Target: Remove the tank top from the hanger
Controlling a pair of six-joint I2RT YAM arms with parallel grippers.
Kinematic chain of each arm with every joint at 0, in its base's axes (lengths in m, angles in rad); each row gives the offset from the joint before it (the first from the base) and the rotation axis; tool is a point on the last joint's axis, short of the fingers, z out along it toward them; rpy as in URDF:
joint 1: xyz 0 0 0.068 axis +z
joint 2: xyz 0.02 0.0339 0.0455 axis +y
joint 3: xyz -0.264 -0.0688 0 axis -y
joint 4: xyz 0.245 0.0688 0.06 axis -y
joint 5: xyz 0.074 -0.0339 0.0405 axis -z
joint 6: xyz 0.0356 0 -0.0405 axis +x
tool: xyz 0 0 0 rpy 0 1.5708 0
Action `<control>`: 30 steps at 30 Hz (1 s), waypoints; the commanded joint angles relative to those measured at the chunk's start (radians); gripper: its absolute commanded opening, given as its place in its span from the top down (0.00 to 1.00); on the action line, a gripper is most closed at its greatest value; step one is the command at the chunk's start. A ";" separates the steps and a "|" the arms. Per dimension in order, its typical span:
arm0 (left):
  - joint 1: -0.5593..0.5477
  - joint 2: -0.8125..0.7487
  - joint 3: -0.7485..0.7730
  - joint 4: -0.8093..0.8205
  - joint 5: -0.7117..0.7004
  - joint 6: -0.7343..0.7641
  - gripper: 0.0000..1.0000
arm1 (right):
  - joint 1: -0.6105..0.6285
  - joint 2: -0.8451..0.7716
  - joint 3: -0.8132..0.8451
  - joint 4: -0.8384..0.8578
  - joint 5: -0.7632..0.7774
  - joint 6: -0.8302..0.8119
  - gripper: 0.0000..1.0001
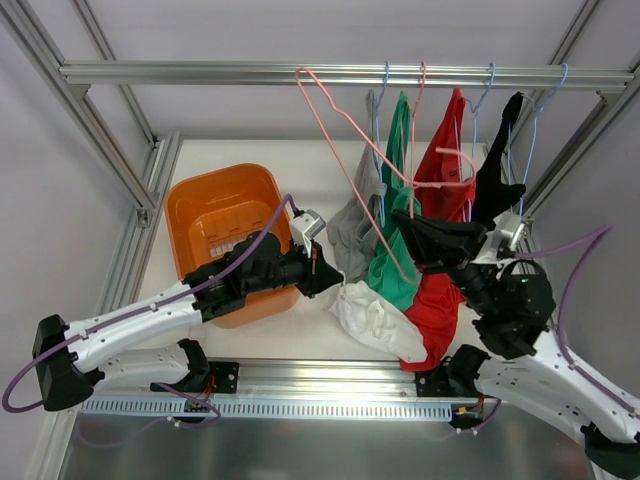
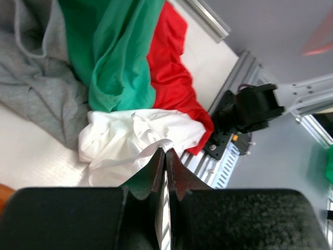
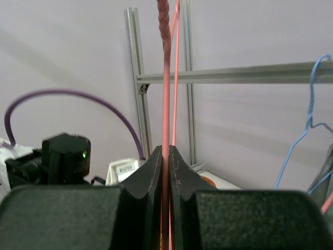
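Note:
The white tank top (image 1: 370, 312) lies crumpled on the table near the front edge, below the hanging clothes; it also shows in the left wrist view (image 2: 135, 133). My left gripper (image 1: 335, 280) is shut on a strap of it (image 2: 165, 152). The bare pink wire hanger (image 1: 350, 117) stands tilted with one corner near the rail. My right gripper (image 1: 418, 232) is shut on the hanger's wire, which runs up between its jaws in the right wrist view (image 3: 166, 78). The tank top no longer hangs on the pink hanger.
An orange basket (image 1: 225, 230) stands at the left behind my left arm. Grey (image 1: 355, 225), green (image 1: 400, 250), red (image 1: 440, 180) and black (image 1: 497, 180) garments hang from the metal rail (image 1: 200, 72) on other hangers. Frame posts stand at both sides.

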 commanded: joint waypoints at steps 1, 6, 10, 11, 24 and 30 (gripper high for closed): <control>-0.010 0.011 -0.006 0.013 -0.075 -0.004 1.00 | 0.004 -0.060 0.224 -0.321 0.112 -0.005 1.00; -0.010 -0.015 0.018 -0.060 -0.119 0.083 0.64 | 0.003 0.038 0.521 -1.072 0.272 0.106 1.00; -0.010 -0.087 0.125 -0.153 -0.193 0.176 0.19 | 0.010 0.108 0.589 -1.198 0.313 0.159 1.00; -0.010 -0.097 0.147 -0.168 -0.198 0.191 0.13 | 0.013 0.133 0.613 -1.214 0.321 0.185 1.00; -0.010 -0.249 0.192 -0.273 -0.230 0.225 0.01 | 0.075 0.507 0.932 -1.274 0.567 0.110 1.00; -0.010 -0.327 0.129 -0.291 -0.204 0.216 0.01 | 0.073 0.735 1.167 -1.259 0.630 0.078 1.00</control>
